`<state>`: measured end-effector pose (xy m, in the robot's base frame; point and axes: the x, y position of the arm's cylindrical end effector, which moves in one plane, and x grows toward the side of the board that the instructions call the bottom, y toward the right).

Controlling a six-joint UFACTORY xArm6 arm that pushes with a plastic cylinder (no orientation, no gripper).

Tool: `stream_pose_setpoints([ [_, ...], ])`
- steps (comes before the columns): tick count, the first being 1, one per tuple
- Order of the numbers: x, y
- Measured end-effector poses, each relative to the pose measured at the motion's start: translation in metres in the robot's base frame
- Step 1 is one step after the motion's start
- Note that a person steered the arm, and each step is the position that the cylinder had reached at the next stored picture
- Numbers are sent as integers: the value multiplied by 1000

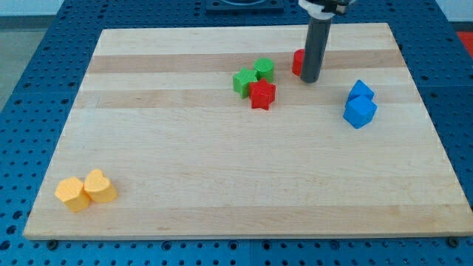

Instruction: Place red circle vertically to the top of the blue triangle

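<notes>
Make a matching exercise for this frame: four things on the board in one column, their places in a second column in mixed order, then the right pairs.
Things:
1. red star
2. two orange blocks
3. two blue blocks
4. my tip

Places:
A. the view's bottom left corner
B. right of the rod, toward the view's right edge
C. against the red block near the view's top
D. just below the two green blocks

Pairs: 1-D, 2-A, 3-B, 4-C

No readable text, label, brand or number anywhere here, not on the wooden board (244, 185) and not on any block.
</notes>
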<state>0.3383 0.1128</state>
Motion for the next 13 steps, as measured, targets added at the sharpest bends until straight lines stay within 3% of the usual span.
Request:
stream_pose_setpoints([
  [3,-24,-58],
  [6,-28,20],
  [13,-31,90],
])
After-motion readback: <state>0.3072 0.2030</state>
